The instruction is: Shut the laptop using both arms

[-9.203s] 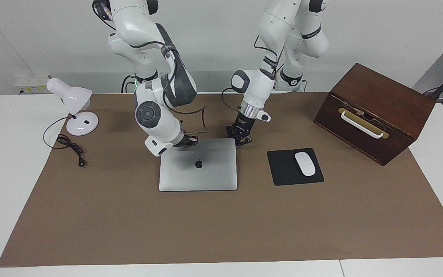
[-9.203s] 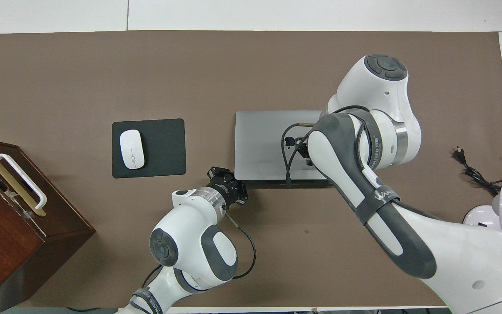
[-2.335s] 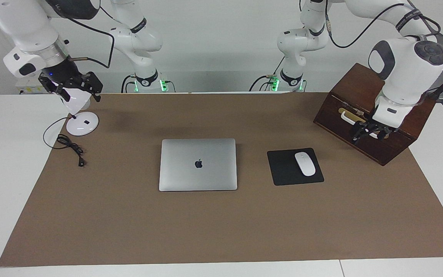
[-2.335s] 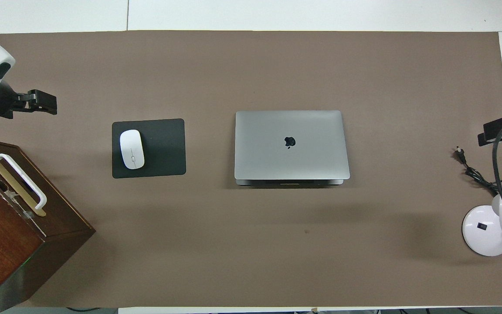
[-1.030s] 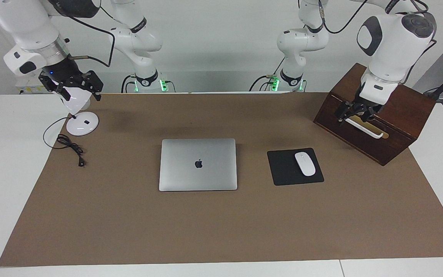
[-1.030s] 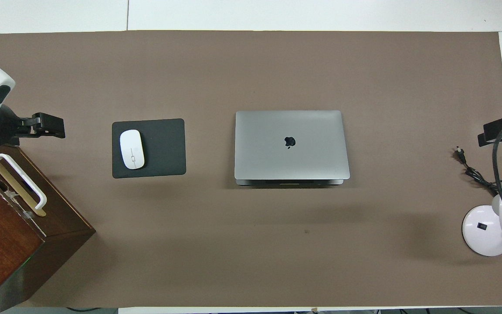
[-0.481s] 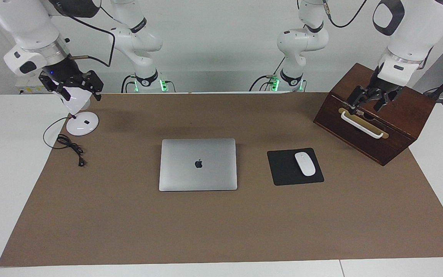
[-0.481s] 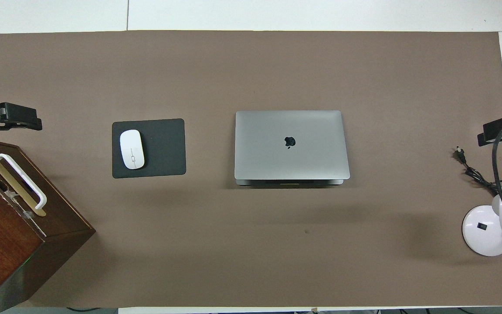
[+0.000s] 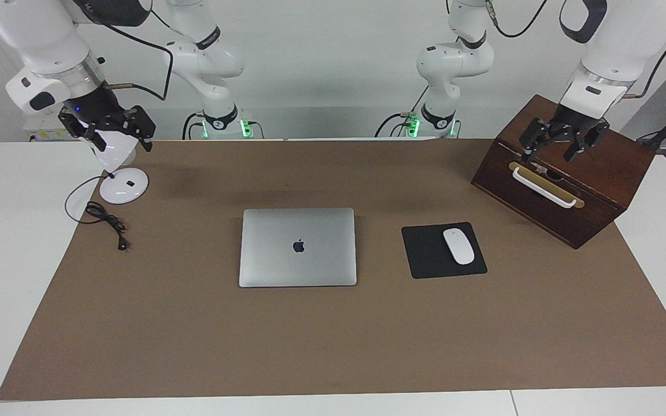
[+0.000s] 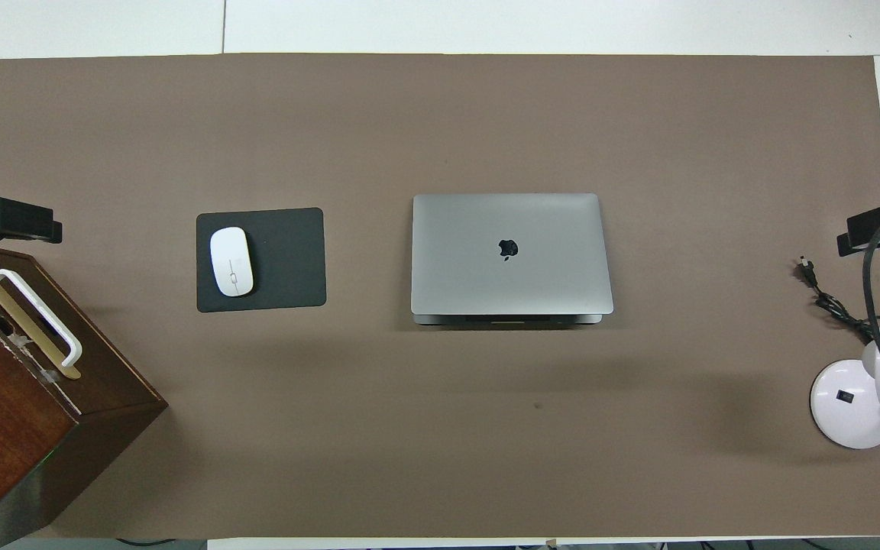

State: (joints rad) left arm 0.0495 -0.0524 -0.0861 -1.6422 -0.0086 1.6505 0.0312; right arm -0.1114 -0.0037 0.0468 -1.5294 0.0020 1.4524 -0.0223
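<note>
Inspection, facing view, read from the left edge of the frame across.

Upper left of the frame: my right gripper (image 9: 114,140) hangs in the air over the head of the white desk lamp (image 9: 119,188), jaws spread and holding nothing. The lamp's black cable (image 9: 104,219) lies loose on the mat just below it in the frame.

Centre of the frame: the laptop (image 9: 298,247) lies flat on the brown mat (image 9: 333,346), lid down, logo up, with neither gripper near it. I judge the closing done.

Right of centre: the white mouse (image 9: 458,246) sits on the black mousepad (image 9: 425,254), beside the laptop and apart from it.

Upper right of the frame: my left gripper (image 9: 563,149) hangs over the wooden box (image 9: 593,216), above its white handle (image 9: 544,188), jaws spread and empty.

Hazards, as judgement:
- A drop by my right arm would strike the lamp head and tip the lamp.
- A low sweep by that arm could drag the cable.
- My left fingers could snag the box handle if that arm descends or sweeps low.
- Any further press on the shut lid is needless and risks marking it.
</note>
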